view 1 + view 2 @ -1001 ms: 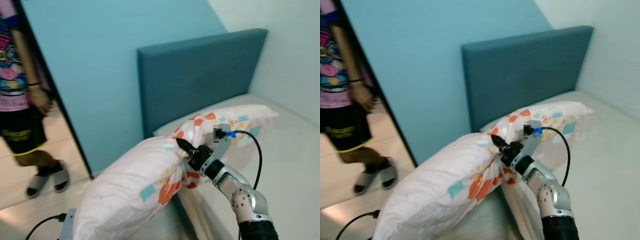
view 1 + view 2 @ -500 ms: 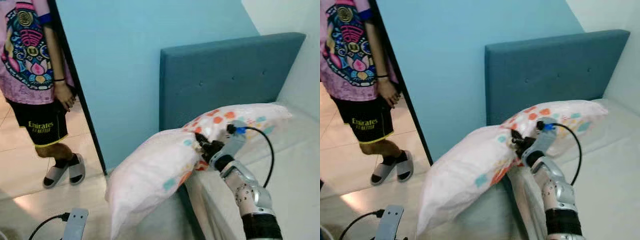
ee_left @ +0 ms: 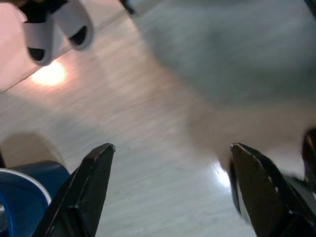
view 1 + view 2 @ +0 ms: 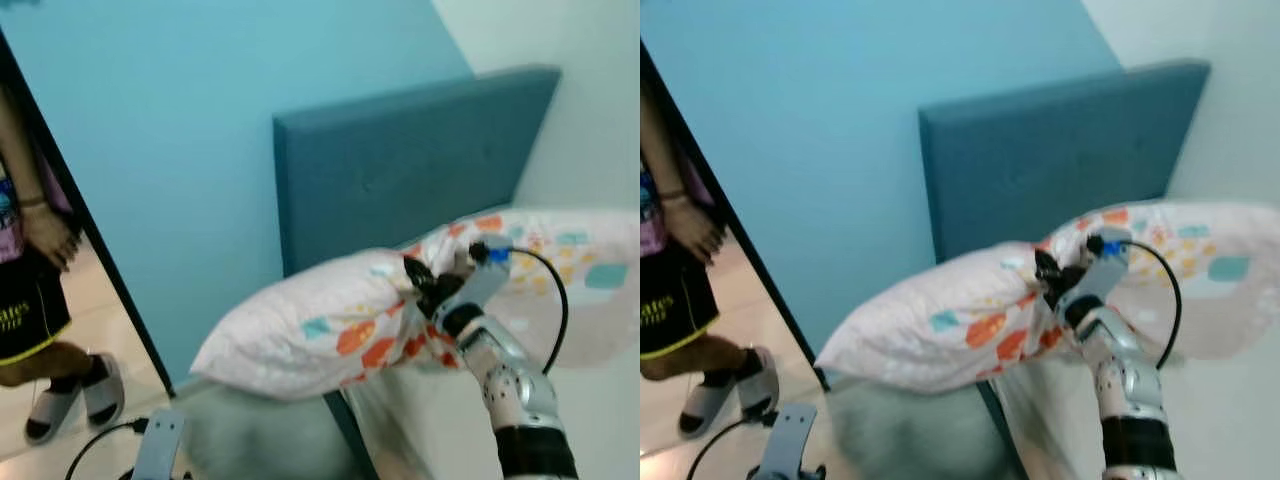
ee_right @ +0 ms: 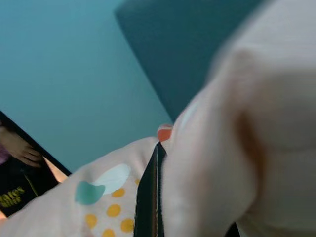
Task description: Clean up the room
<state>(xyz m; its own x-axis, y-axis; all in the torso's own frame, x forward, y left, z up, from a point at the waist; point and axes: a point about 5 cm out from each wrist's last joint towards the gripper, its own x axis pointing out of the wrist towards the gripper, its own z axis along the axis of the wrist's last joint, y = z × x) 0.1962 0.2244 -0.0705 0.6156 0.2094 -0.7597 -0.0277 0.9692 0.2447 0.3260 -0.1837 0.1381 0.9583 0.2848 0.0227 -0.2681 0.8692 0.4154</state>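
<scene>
Beside headboard (image 4: 400, 160): right gripper (image 4: 425, 283) jaws clamped on pillow (image 4: 320, 325); left gripper (image 3: 170, 190) jaws wide.

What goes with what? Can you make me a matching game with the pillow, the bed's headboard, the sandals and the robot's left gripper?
Things:
1. pillow
2. headboard
3. sandals
4. left gripper

Matches:
A. on the feet of the person at the doorway
B. open above the floor
C. pinched in the right gripper
D. dark blue, against the light blue wall

Pairs: 1-C, 2-D, 3-A, 4-B
</scene>
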